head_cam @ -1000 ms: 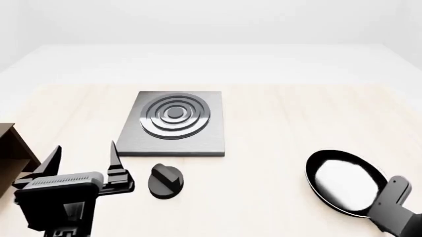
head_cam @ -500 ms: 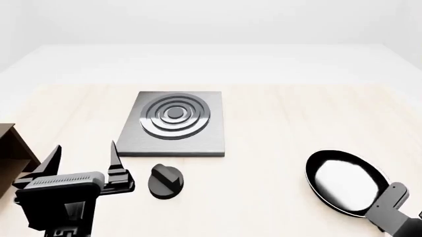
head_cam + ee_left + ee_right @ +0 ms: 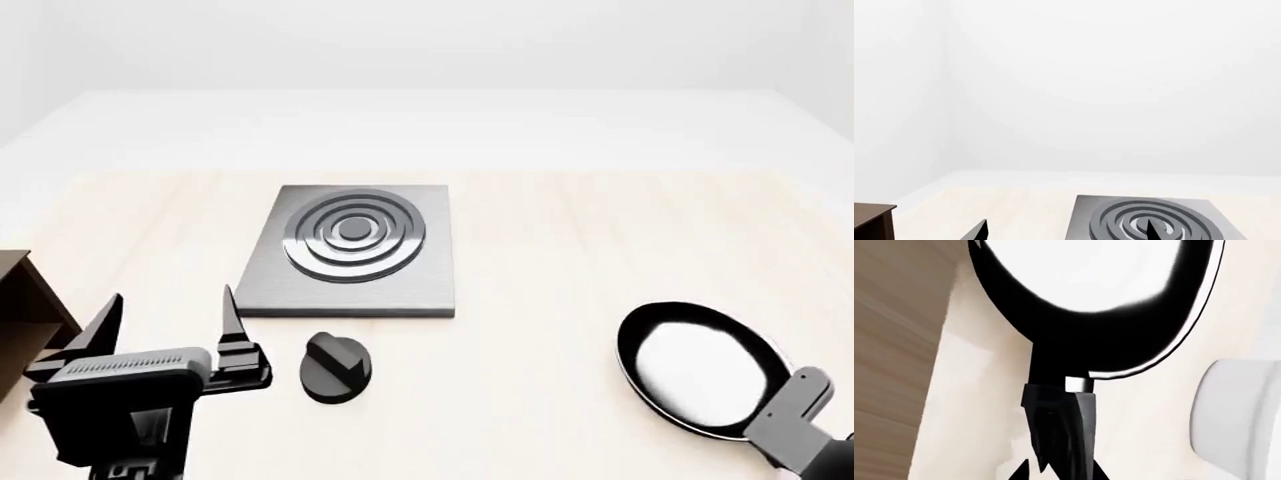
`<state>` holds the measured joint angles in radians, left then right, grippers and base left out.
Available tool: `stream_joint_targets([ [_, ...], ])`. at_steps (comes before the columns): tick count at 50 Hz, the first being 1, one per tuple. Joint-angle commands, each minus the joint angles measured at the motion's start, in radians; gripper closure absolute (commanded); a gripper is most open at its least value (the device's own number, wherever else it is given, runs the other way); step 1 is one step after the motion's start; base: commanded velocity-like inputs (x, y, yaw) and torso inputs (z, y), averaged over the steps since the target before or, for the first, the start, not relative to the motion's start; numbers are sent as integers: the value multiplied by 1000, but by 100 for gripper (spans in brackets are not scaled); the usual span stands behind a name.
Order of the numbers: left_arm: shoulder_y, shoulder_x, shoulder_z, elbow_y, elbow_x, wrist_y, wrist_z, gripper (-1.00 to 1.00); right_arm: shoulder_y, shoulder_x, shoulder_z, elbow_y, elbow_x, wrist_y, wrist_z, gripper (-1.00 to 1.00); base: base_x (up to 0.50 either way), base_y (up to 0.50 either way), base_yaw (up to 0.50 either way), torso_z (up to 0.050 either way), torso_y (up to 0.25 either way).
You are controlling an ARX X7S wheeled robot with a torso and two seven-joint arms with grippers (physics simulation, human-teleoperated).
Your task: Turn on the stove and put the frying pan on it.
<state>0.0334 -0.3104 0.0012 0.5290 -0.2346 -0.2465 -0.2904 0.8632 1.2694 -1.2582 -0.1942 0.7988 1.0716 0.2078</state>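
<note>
Orientation of the small round black frying pan with glossy reflective inside (image 3: pixel 698 370): it lies on the pale wooden bench (image 3: pixel 574 260) at the near right, well apart from the stove. Its long axis runs from the bowl toward the near right corner, where the long black handle (image 3: pixel 1056 415) points at the robot. In the right wrist view the handle passes from the pan rim straight between the fingers of the right pincer (image 3: pixel 1057 467), which are narrow and clamped on the handle close to the pan. In the head view only the grey body of that pincer (image 3: pixel 798 420) shows, at the pan's near edge.

The flat square grey metal stove plate with dark concentric burner rings (image 3: pixel 354 250) sits left of centre, its edges roughly parallel to the bench edges. The separate round black knob (image 3: pixel 334 367) lies just in front of the plate's near edge, apart from it, with its raised grip bar angled diagonally.

The left pincer (image 3: pixel 167 335) hangs near the knob's left side, not touching it, fingers spread wide and pointing away from the robot; both tips show in the left wrist view (image 3: pixel 1064 232).

Open bench lies between pan and stove plate, and beyond the plate to the far edge. A brown wooden shelf corner (image 3: pixel 27 290) stands at the left edge. A pale rounded object (image 3: pixel 1237 410) lies beside the pan in the right wrist view.
</note>
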Motion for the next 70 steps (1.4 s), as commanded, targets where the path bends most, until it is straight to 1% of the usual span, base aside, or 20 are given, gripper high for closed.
stream_joint_targets([
  [1,3,-3,3,5,-2,2,-5,-100,49,37,22,-90,-24,47,-31,100,0,0,0,0,0],
  [7,4,-6,1,12,-4,1,-8,-100,130,82,67,-184,-8,106,-67,100,0,0,1,0,0],
  [12,7,-7,2,12,-5,4,-9,-100,182,88,99,-239,11,164,-75,100,0,0,1,0,0],
  [17,9,-9,4,14,-7,6,-10,-100,262,84,140,-297,24,220,-119,100,0,0,1,0,0],
  [18,9,-9,3,11,-8,7,-10,-100,289,76,139,-309,1,243,-139,100,0,0,3,0,0],
  [25,9,-12,5,14,-10,5,-12,-100,370,48,162,-315,-36,266,-189,100,0,0,0,0,0],
  [38,9,-16,10,17,-12,3,-16,-100,478,10,182,-300,-104,259,-255,100,0,0,0,0,0],
  [50,11,-19,10,12,-15,7,-19,-100,544,-60,206,-277,-132,224,-281,100,0,0,0,0,1],
  [54,11,-18,14,6,-14,11,-20,-100,575,-103,238,-252,-136,192,-280,100,0,0,0,0,3],
  [57,12,-18,19,2,-13,12,-19,-100,571,-147,263,-211,-147,151,-245,100,0,0,0,0,0],
  [60,11,-19,19,3,-14,11,-21,-100,557,-184,253,-185,-169,116,-230,100,0,0,0,0,3],
  [64,11,-20,17,0,-15,14,-22,-100,542,-232,274,-143,-167,67,-213,100,0,0,0,0,0],
  [70,10,-21,16,-4,-17,16,-25,-100,537,-306,266,-80,-191,6,-216,100,0,0,0,0,2],
])
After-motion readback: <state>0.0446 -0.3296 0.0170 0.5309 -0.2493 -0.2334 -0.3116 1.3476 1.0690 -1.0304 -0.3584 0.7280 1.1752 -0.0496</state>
